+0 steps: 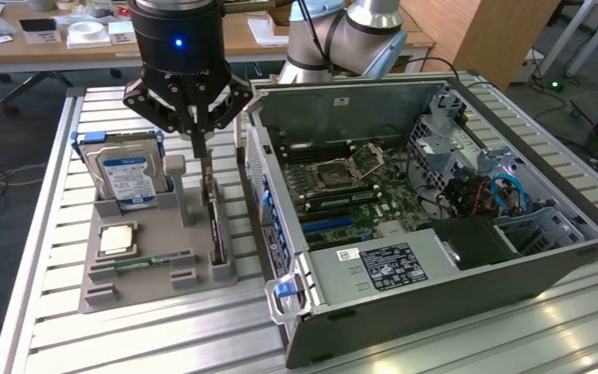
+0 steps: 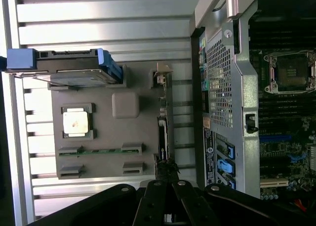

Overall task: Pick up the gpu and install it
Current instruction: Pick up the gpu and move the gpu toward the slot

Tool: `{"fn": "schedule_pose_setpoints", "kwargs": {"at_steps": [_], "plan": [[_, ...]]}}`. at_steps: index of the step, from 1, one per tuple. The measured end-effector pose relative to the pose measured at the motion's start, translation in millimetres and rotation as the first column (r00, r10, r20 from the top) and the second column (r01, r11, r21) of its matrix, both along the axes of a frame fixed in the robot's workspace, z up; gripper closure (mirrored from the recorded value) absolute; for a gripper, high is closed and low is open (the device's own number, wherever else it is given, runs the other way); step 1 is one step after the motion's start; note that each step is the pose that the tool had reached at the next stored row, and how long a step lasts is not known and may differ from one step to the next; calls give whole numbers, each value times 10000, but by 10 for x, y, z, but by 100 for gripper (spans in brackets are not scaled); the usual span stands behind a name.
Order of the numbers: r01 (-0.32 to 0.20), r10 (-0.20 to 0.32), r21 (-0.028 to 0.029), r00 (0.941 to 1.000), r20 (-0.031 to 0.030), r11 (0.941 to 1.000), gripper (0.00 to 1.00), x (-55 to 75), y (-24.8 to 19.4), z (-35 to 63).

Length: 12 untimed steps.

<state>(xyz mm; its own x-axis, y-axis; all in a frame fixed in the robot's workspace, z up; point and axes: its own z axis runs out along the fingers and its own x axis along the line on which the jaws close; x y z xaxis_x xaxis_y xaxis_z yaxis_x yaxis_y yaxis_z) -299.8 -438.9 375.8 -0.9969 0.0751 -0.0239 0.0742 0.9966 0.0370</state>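
As the arm hung over the grey parts tray (image 1: 143, 290), its gripper (image 1: 197, 139) pointed straight down with the jaws drawn tightly together just above the top edge of the gpu (image 1: 216, 234). The card stood on its long edge in a slot along the side of the tray nearest the computer case (image 1: 434, 296), towards the exterior view's right. Its lower edge appeared to sit in that slot rather than hang free. From the wrist view the gpu (image 2: 163, 132) showed edge-on as a thin dark strip, and the black fingers (image 2: 153, 201) converged over one end of it.

Elsewhere on the tray, a hard drive (image 1: 128, 175) with a blue label stood upright in its cradle at the far end. A square processor chip (image 1: 117, 239) lay flat in a recess below it, and a narrow green RAM stick (image 1: 153, 259) lay nearer the front edge, well apart from the card.

The case lay on its side just beside the tray, open face upward, on the slatted aluminium table (image 1: 122, 347). Inside it the green motherboard (image 1: 357, 191) was exposed, with an unfilled processor socket (image 1: 342, 169) near its middle and blue expansion slots (image 1: 330, 226) toward the near edge. A labelled power supply (image 1: 388, 266) filled the front corner of the case, and a bundle of blue and orange cables (image 1: 491, 195) sat by the drive cage.
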Motion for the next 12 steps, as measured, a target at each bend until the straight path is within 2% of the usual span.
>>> {"fn": "schedule_pose_setpoints", "kwargs": {"at_steps": [5, 8, 11, 12], "plan": [[0, 0, 0, 10000, 0, 10000, 89, 0, 0, 0], [0, 0, 0, 10000, 0, 10000, 71, 0, 0, 0], [0, 0, 0, 10000, 0, 10000, 65, 0, 0, 0], [0, 0, 1, 10000, 0, 10000, 58, 0, 0, 0]]}}
